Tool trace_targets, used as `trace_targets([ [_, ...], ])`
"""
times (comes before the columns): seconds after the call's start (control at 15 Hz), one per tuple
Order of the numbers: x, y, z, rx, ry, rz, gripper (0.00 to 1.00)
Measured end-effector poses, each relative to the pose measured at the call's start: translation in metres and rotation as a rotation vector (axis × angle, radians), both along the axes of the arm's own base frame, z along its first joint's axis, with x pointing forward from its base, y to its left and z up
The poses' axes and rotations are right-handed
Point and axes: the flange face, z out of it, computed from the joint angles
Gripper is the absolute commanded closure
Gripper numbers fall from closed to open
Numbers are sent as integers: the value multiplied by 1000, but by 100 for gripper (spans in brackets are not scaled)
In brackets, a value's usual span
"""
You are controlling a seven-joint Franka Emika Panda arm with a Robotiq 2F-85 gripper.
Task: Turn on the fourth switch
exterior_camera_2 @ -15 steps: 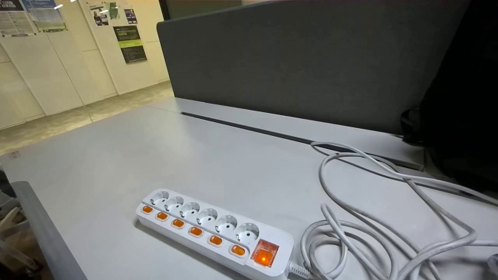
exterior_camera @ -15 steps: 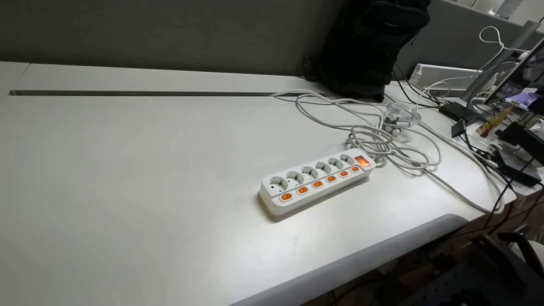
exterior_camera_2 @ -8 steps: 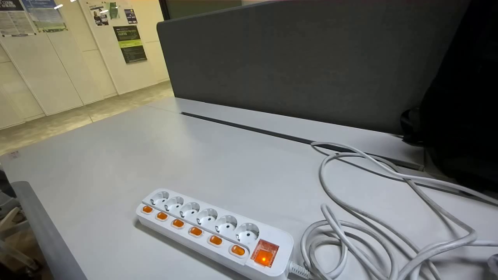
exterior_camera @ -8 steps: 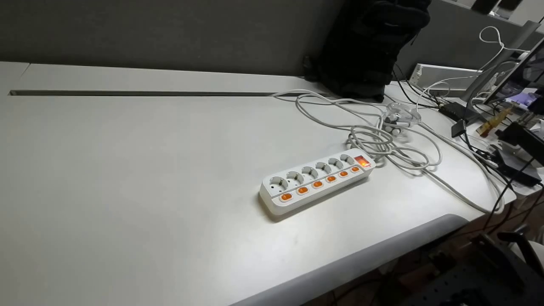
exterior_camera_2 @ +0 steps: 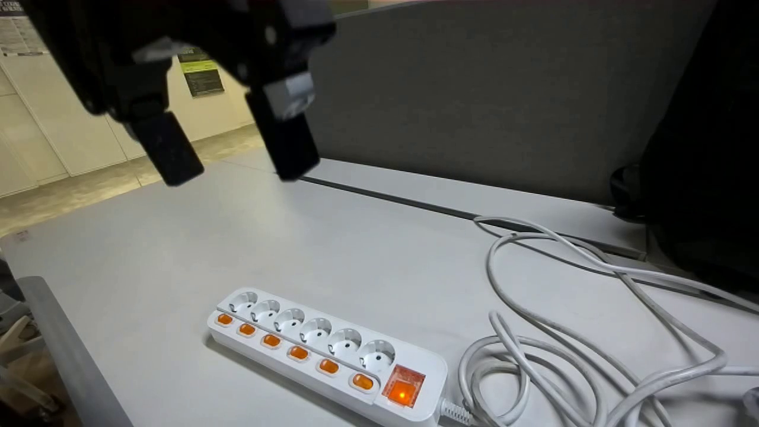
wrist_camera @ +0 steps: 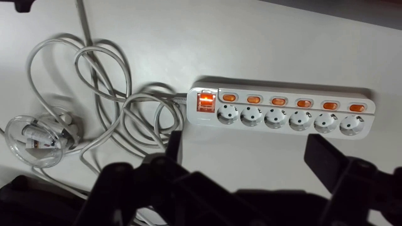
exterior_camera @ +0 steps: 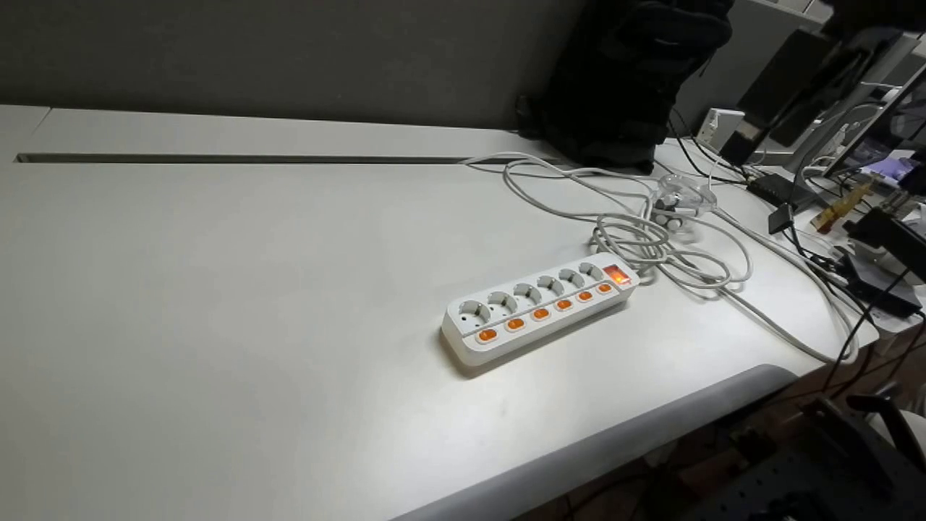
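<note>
Pale desk [exterior_camera: 253,325], hand [exterior_camera_2: 240,172] aloft, pointing downward, apart from power strip [wrist_camera: 281,110], fingers [exterior_camera_2: 287,142] spread.

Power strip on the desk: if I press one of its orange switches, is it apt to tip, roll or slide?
Tipping or rolling looks unlikely, since the power strip lies flat, long and low. Sliding seems possible: nothing visible pins it down, and the desk looks smooth. The cord probably won't hold it back much, lying in loose loops.

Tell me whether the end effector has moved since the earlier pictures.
Yes: the end effector has come down into an exterior view, towards the power strip, which hasn't moved.
</note>
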Motion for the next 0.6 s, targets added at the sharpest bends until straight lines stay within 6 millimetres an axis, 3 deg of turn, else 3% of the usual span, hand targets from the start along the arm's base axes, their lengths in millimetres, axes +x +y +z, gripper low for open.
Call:
trace_targets([
  [0.13, -5, 2, -11, 2, -13, 2, 0],
  [0.6, -5, 2, -10, 0, -20, 1, 0],
])
